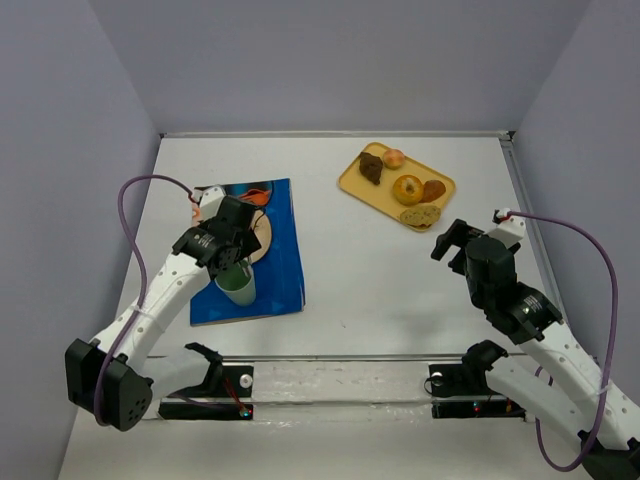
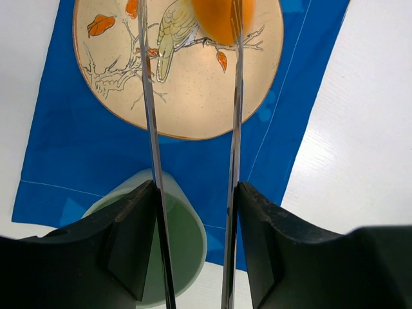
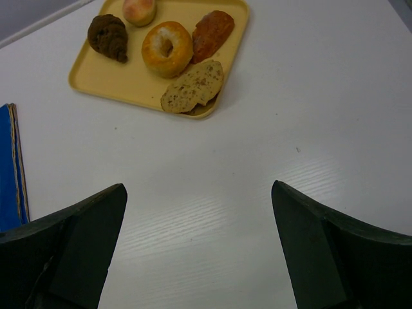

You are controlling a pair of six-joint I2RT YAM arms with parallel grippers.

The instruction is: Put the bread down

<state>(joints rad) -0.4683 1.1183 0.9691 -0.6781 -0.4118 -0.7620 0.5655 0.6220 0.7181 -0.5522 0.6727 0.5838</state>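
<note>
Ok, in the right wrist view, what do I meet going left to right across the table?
blue placemat edge → dark muffin → pale round bun → bagel → reddish-brown pastry. The seeded slice spans bagel and pastry, so omitted.

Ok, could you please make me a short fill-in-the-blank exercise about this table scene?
1. The colour of the tray is ___.
2. The cup is ___.
3. The plate, painted with a bird, lies on a ___ mat.
4. The right pincer is ___.
Missing words: yellow; green; blue; open.
</note>
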